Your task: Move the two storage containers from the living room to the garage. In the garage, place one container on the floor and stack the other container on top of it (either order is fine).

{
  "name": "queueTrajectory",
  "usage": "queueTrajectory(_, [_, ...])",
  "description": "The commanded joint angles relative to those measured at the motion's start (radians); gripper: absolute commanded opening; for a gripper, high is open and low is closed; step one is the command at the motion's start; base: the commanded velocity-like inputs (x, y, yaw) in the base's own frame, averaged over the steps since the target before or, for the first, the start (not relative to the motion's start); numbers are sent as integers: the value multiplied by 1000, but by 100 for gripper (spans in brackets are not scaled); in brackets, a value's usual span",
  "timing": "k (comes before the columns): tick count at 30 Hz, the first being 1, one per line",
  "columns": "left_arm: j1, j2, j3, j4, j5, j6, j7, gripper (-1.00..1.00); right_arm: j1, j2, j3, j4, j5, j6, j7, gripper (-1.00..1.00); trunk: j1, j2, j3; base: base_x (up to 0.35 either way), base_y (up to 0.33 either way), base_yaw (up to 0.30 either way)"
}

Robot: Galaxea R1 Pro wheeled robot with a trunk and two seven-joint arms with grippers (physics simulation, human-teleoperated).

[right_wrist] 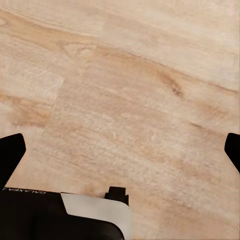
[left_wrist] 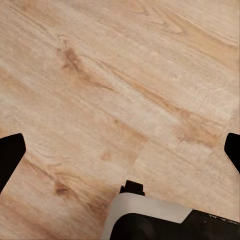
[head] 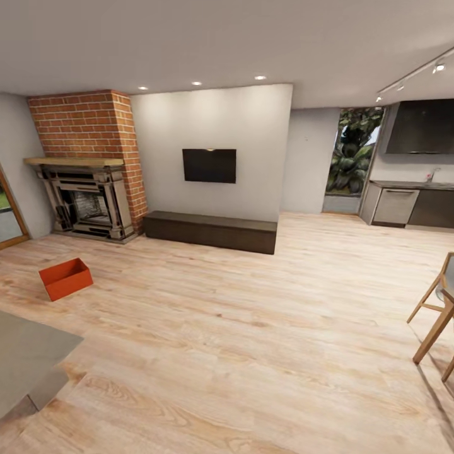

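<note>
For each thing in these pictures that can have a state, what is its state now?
storage container: on the wood floor near the fireplace, upright, open top, looks empty, not held.
left gripper: open, holds nothing, over bare wood planks.
right gripper: open, holds nothing, over bare wood planks.
wall television: screen dark.
fireplace: no fire visible.
ceiling spotlights: lit.

On my left gripper and right gripper, both fingertips run off the frame edges; I can't see inside the storage container.

Both grippers downward, fingers spread wide (nothing between)
</note>
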State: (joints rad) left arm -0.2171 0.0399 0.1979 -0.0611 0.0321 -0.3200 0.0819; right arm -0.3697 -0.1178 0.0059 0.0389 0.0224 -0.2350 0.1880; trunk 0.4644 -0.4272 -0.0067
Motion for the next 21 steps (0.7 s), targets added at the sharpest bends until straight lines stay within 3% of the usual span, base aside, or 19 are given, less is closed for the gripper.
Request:
queueTrajectory(1, [-1, 0, 0, 1, 3, -4, 1, 100, -1, 0, 0, 4, 2, -7, 2, 100, 1, -1, -1, 323, 0, 0])
queueTrajectory(21, [-1, -1, -1, 1, 3, -4, 1, 100, -1, 0, 0, 4, 3, -7, 2, 100, 1, -1, -1, 324, 0, 0])
